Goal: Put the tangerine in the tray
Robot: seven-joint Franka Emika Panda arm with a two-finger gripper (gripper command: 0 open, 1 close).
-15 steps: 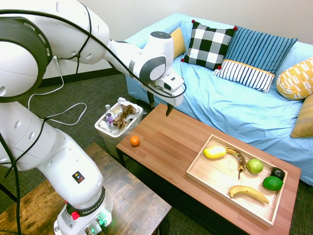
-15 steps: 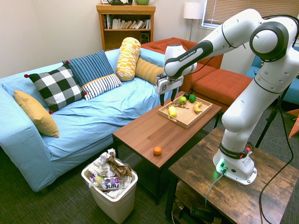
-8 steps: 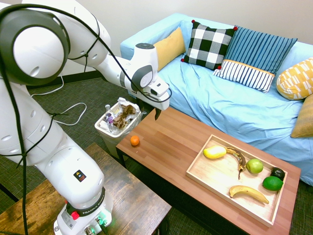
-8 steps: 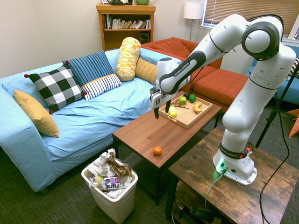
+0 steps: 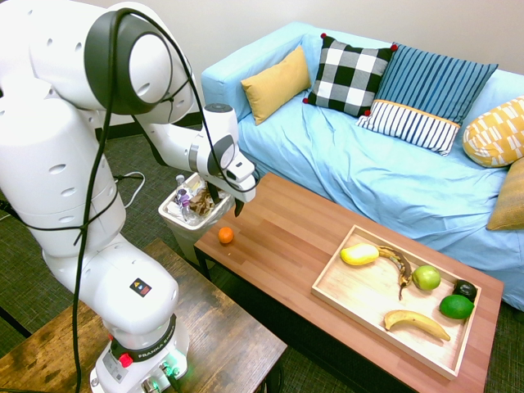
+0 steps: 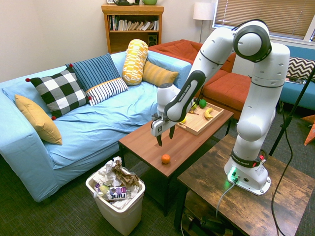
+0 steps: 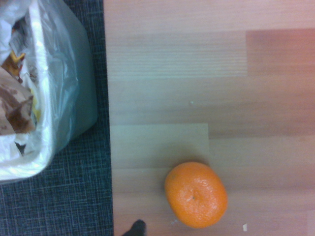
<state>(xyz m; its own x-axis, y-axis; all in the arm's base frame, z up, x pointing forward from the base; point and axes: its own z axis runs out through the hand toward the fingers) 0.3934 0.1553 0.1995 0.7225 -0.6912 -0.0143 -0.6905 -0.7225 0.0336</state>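
The tangerine [image 5: 225, 236] [image 6: 166, 159] [image 7: 196, 193] is a small bright-orange fruit lying on the wooden coffee table near its end by the bin. My gripper [image 5: 232, 201] [image 6: 165, 139] hangs open a short way above the table, just over and beside the tangerine, with nothing between its fingers. The tray [image 5: 360, 295] [image 6: 196, 125] is a shallow light-wood rectangle at the other end of the table, far from the gripper.
The tray holds a yellow fruit [image 5: 359, 254], two bananas [image 5: 416, 322], a green apple [image 5: 426, 277], a lime [image 5: 456, 307] and a dark fruit. A white bin full of rubbish [image 5: 196, 203] [image 6: 117, 194] stands on the floor at the table's end. A blue sofa [image 5: 385, 164] runs along the far side.
The arm has swung along the table away from the tray and lowered, bringing the open gripper over the tangerine's end. The tangerine has not moved.
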